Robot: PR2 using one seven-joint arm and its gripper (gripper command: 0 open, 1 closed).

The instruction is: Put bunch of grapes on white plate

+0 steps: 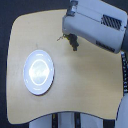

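Fingers of the gripper (73, 44) were hard to make out: dark tips poked down from under the bulky grey forearm (95, 27), right at the bunch of grapes (71, 41), and whether they were parted, closed on nothing, or pinched on the fruit could not be told from this blurred view.

Going by size, the wooden table (85, 85) filled most of the scene, pale and rounded at its corners. Next came the forearm, reaching in from the far right. The white plate (39, 71) lay on the near left part of the table, with nothing on it. Smallest was the bunch of grapes, a dark cluster at the far middle of the table with its thin stem trailing off to the exterior view's left.

What mattered for the coming move was this: the fruit sat directly beneath the fingertips, its long axis probably running left to right, while the plate lay well apart, nearer and to the left. The carry would have to go that way.
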